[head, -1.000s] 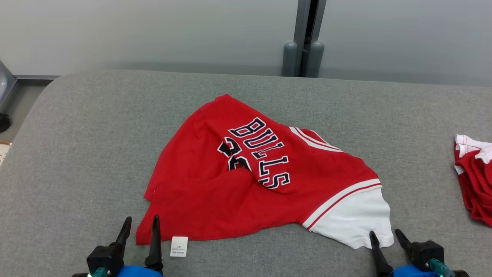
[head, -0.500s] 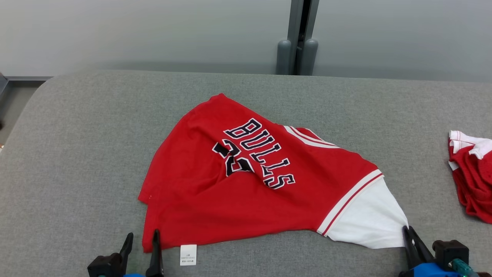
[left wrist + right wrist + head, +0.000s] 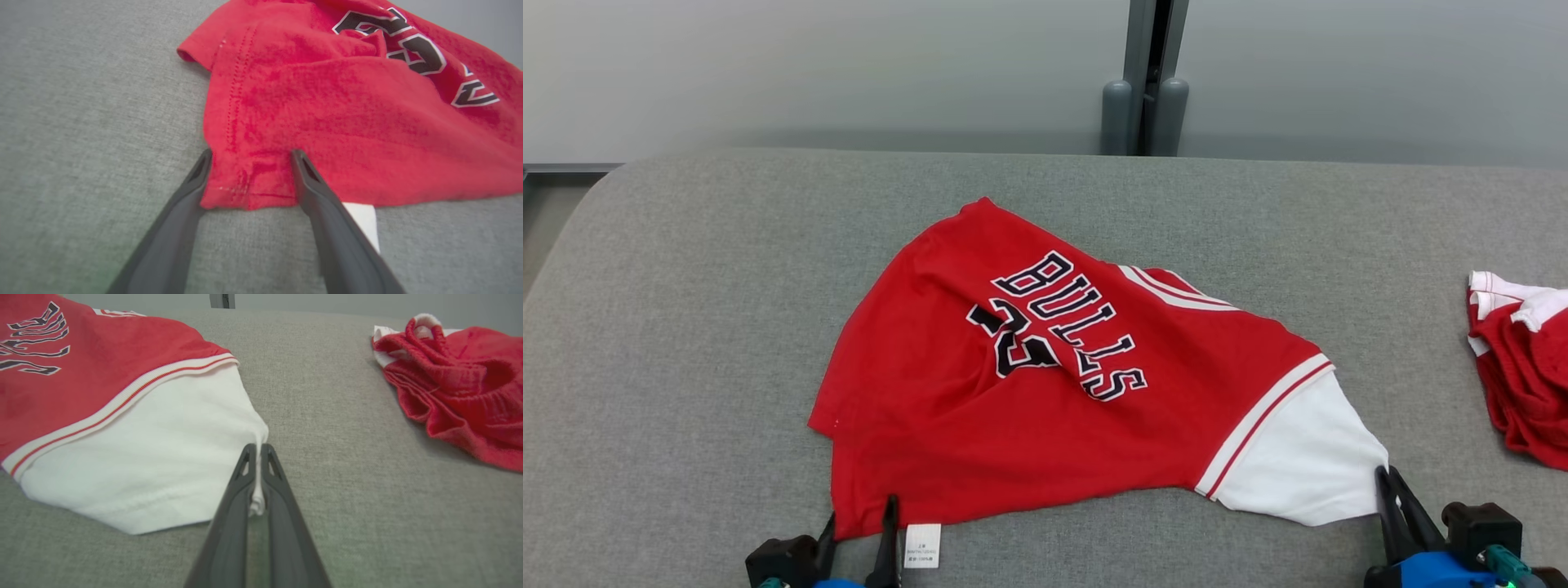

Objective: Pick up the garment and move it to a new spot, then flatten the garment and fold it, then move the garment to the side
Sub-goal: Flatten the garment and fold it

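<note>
Near the front edge of the grey tabletop (image 3: 686, 327), the red garment (image 3: 1045, 392) lies partly spread, its body creased over itself at the middle. The right gripper (image 3: 1386, 474) is pressed together on the tip of the white sleeve (image 3: 1298, 465), a pinch of white cloth visible between its fingers in the right wrist view. The left gripper (image 3: 862, 513) stands spread, one finger on either side of the red hem corner (image 3: 245, 192), not yet closed on it. Holding two far-apart corners looks meant to let the arms lift and pull the cloth taut for flattening. Black-and-white lettering (image 3: 1066, 322) reads "BULLS"; the number beside it is half hidden by a fold. A white label (image 3: 922, 545) sticks out at the hem, its print too small to read. Another red garment (image 3: 1519, 367) lies bunched well apart at the right.
</note>
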Controlling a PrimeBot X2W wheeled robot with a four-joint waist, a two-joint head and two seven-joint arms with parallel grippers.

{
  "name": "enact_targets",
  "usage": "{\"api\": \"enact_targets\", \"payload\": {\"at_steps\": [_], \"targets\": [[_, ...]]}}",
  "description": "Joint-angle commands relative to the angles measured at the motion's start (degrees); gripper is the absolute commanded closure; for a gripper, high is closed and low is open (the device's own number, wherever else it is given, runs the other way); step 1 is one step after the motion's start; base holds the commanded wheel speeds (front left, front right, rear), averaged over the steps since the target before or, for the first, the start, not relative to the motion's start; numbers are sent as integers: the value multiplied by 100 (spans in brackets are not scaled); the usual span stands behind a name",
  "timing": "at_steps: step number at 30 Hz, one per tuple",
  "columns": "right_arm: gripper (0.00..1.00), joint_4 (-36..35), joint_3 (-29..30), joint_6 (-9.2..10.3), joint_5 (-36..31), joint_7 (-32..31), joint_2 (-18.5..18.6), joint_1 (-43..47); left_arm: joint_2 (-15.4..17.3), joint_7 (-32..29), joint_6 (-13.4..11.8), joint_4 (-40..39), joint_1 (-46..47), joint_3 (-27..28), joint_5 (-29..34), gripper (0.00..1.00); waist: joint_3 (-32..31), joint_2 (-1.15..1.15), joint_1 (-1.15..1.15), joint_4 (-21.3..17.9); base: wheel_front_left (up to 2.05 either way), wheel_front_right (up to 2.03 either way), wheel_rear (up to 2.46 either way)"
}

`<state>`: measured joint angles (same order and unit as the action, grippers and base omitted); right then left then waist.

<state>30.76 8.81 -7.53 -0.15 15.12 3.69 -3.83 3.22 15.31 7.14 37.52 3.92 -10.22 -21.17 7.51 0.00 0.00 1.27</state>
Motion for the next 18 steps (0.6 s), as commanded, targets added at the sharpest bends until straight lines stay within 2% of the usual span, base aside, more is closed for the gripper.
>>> {"api": "enact_targets", "payload": {"at_steps": [1, 6, 11, 14, 18], "targets": [[100, -61, -24, 7, 71, 0, -8, 5, 10, -32, 60, 90, 15, -100, -70, 100, -12, 0, 0, -2, 0, 0, 0], [100, -491, -97, 5, 490, 1, -34, -162, 152, -17, 53, -460, 103, -51, -128, 100, -83, 0, 0, 10, 0, 0, 0], [100, -1412, -308, 5, 1044, 1, 48, -434, 326, -12, 36, -1338, 288, 52, 18, 100, -259, 0, 0, 31, 0, 0, 0], [100, -2024, -382, 5, 1462, 1, 194, -772, 612, -11, 37, -1882, 644, 58, 93, 100, -360, 0, 0, 33, 0, 0, 0], [100, -2814, -404, 5, 2027, 1, 555, -1419, 1178, -11, 37, -2519, 1400, -52, 168, 100, -467, 0, 0, 39, 0, 0, 0]]}}
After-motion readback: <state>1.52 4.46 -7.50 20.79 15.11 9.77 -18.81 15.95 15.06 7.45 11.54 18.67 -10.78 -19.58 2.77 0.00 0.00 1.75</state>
